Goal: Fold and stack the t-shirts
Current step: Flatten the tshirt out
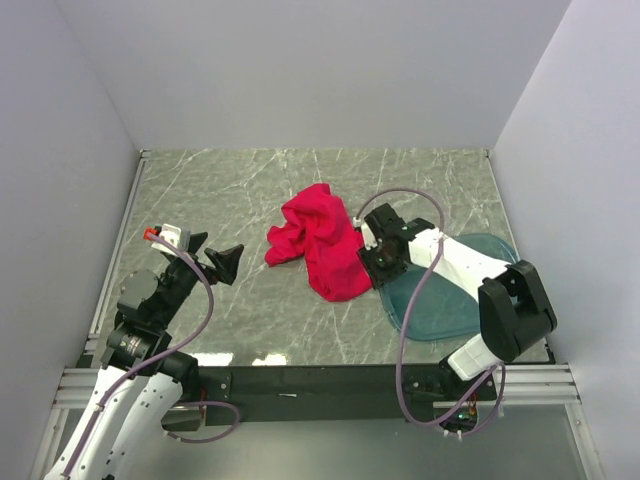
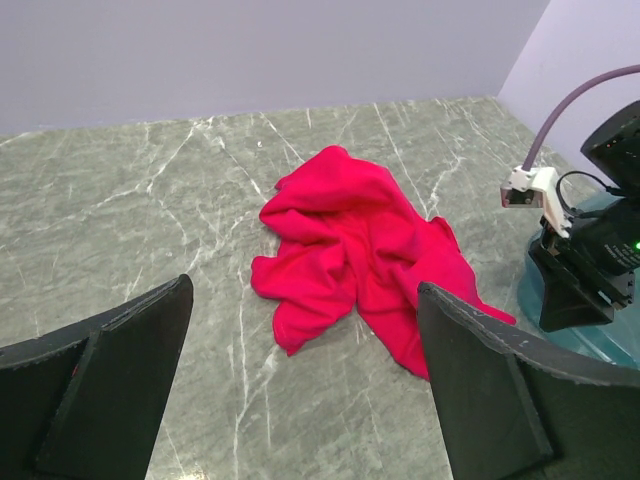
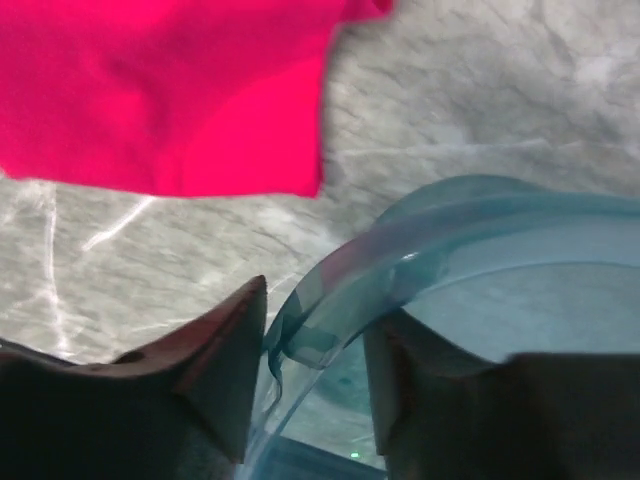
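The red t-shirt (image 1: 325,245) lies crumpled in a heap on the marble table, near the middle. It also shows in the left wrist view (image 2: 350,240) and the right wrist view (image 3: 150,90). No neck label shows. My left gripper (image 1: 215,262) is open and empty, hovering left of the shirt; its wide-apart fingers frame the shirt in the left wrist view (image 2: 305,290). My right gripper (image 1: 385,255) is at the shirt's right edge. Its fingers straddle the rim of a translucent teal tub (image 3: 520,260), closing on it (image 3: 315,305).
The teal tub (image 1: 440,305) lies on the table right of the shirt, partly under my right arm. Grey walls enclose the table on the left, back and right. The table's black front edge (image 1: 300,375) runs along the bottom.
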Robot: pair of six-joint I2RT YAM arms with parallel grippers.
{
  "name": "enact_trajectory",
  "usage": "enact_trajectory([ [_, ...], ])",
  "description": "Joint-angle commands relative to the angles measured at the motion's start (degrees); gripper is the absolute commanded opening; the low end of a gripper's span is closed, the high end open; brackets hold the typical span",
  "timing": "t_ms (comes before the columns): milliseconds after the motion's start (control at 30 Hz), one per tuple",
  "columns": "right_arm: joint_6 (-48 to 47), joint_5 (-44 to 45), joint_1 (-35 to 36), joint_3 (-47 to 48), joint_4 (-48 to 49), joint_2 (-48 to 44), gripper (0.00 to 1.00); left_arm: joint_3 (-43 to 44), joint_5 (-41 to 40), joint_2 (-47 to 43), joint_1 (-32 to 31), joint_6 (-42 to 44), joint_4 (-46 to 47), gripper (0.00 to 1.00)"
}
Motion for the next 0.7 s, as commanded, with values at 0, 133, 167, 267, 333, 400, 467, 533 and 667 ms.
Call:
enact_trajectory([
  [0, -6.0, 3.6, 1.1, 4.6, -3.2, 0.8, 0.40, 0.3, 0.5, -0.3, -0.2, 0.8, 1.9, 0.99],
  [133, -16.8, 3.9, 1.1, 5.4, -6.4, -1.0, 0.14, 0.1, 0.5, -0.8, -0.2, 0.8, 2.2, 0.99],
  [167, -19.3, 5.5, 1.1, 4.9, -6.8, -1.4, 0.12, 0.0, 0.6, -0.8, -0.2, 0.7, 2.3, 0.99],
  [267, -30.1, 7.9, 1.0, 4.2, -10.1, -2.6, 0.11, 0.2, 0.9, -0.6, -0.2, 0.9, 2.2, 1.00],
  [333, -36.7, 9.5, 0.2, 3.4, -11.0, -2.8, 0.09, 0.1, 0.8, -0.9, -0.2, 0.9, 2.2, 0.99],
  [400, -44.1, 10.0, -1.5, 3.0, -11.9, -2.9, 0.09, 0.1, 0.7, -1.1, -0.2, 0.9, 2.1, 1.00],
  [467, -50.3, 9.3, -5.7, 2.9, -12.3, -2.8, 0.11, 0.1, 0.6, -1.3, -0.2, 0.9, 2.0, 1.00],
  [533, -53.7, 9.1, -11.1, 4.3, -11.8, -1.8, 0.14, 0.0, 0.6, -1.3, -0.3, 0.9, 2.1, 0.99],
  [667, -61.8, 10.5, -19.8, 6.5, -7.2, 0.4, 0.15, 0.0, 1.1, -0.9, -0.2, 0.9, 2.3, 1.00],
])
